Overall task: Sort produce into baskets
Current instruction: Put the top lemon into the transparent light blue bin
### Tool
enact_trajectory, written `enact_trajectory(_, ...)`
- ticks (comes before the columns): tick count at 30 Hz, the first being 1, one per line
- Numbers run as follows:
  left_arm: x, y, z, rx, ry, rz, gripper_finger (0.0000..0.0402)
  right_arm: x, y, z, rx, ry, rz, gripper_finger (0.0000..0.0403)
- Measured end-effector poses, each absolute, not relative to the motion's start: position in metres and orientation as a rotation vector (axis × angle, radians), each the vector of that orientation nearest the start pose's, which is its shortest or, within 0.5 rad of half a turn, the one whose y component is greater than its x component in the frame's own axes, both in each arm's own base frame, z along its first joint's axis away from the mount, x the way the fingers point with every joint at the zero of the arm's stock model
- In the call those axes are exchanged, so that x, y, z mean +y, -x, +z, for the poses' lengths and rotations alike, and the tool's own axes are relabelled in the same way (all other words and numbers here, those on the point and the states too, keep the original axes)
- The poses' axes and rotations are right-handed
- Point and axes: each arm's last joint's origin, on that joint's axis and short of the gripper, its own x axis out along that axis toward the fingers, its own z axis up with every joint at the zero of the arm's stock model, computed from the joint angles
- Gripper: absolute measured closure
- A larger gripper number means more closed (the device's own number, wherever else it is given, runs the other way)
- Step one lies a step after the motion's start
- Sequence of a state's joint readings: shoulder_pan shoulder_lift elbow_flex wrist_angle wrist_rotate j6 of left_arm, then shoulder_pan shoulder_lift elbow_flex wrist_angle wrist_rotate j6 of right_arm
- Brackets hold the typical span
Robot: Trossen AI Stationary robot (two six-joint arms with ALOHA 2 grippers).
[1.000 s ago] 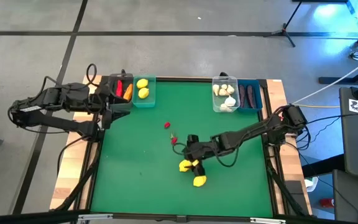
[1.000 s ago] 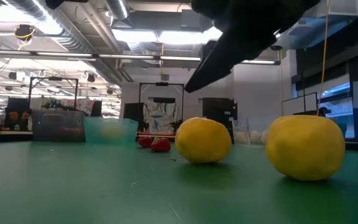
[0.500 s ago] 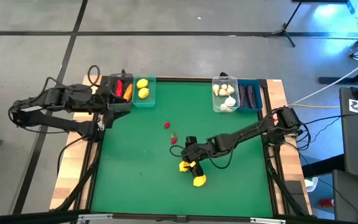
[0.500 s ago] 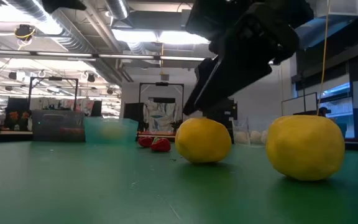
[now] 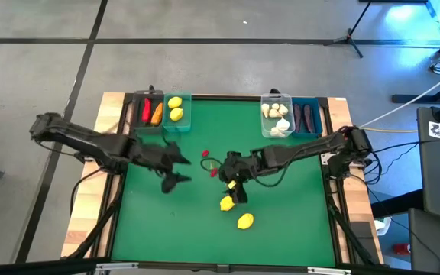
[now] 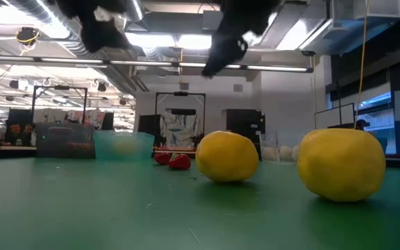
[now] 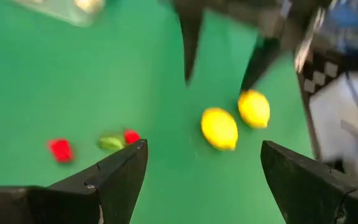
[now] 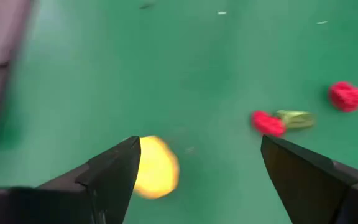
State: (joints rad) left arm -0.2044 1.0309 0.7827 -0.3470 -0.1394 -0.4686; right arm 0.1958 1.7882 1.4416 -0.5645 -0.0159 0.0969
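Two lemons (image 5: 227, 203) are left on the tabletop (image 5: 281, 229); both hands, left (image 5: 176, 169) and right (image 5: 234, 182), are held spread, empty.

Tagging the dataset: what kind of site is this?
Likely a robotics lab or workshop: exposed ceiling ducts, equipment racks behind the green table, bare concrete floor with a tripod stand.
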Motion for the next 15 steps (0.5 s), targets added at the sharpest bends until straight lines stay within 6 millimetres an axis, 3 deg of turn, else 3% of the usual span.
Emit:
enact_trajectory(7, -0.064, -0.252, 0.228, 0.656, 0.269, 0.051, 0.0096, 0.068, -0.368, 0.343, 1.000, -0.030, 0.230, 0.0072)
enact_trajectory(11, -0.072, -0.281, 0.210, 0.581, 0.333, 0.105, 0.0096, 0.063, -0.353, 0.396, 0.944, 0.068, 0.132, 0.0072)
enact_trajectory(15, -0.089, -0.308, 0.200, 0.550, 0.293, 0.137, 0.0096, 0.055, -0.332, 0.434, 0.923, 0.112, -0.005, 0.0072)
